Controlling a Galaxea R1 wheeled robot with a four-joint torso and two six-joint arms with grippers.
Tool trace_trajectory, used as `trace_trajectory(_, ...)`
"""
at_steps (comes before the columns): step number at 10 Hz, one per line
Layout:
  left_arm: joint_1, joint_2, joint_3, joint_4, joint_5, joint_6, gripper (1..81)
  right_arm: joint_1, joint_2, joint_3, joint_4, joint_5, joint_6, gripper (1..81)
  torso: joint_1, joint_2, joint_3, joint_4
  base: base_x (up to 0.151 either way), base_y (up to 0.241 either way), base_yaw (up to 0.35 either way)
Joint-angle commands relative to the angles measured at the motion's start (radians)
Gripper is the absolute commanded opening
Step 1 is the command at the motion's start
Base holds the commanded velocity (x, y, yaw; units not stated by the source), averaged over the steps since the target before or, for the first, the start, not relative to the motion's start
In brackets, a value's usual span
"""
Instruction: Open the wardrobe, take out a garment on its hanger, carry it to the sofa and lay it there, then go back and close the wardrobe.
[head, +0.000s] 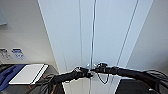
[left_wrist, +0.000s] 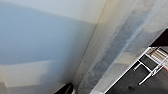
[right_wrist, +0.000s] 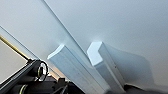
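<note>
Both arms reached forward and nearly level toward the wardrobe (head: 100, 32), coming together at the seam between its two doors. The left hand (head: 83, 72) came in from the lower left and the right hand (head: 97, 68) from the lower right, the two almost meeting just beside the pair of handles (head: 88, 65). Whether either hand was wide, narrow or gripping a handle could not be told.

The wardrobe stood directly ahead, upright, its long axis vertical, with both doors shut and the dark seam running straight up between them. In the right wrist view the two handles (right_wrist: 100, 65) showed close up as white bars lying parallel, one on each side of the seam, their length following it.

To the left, lower down, a white board (head: 28, 73) lay on a dark surface (head: 50, 68).
</note>
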Motion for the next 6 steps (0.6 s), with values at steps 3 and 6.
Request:
trace_trajectory(3,-0.173,0.051,0.113,-0.005,-0.028,0.0,81.1,0.145,0.032,0.072,0.029,0.002,0.003,81.1,0.0,0.0,0.0,0.0,0.0,0.0,0.0)
trace_trajectory(6,-0.173,0.039,0.17,-0.006,-0.028,-0.001,81.1,0.125,0.046,0.098,0.032,-0.001,0.001,81.1,0.0,0.0,0.0,0.0,0.0,0.0,0.0)
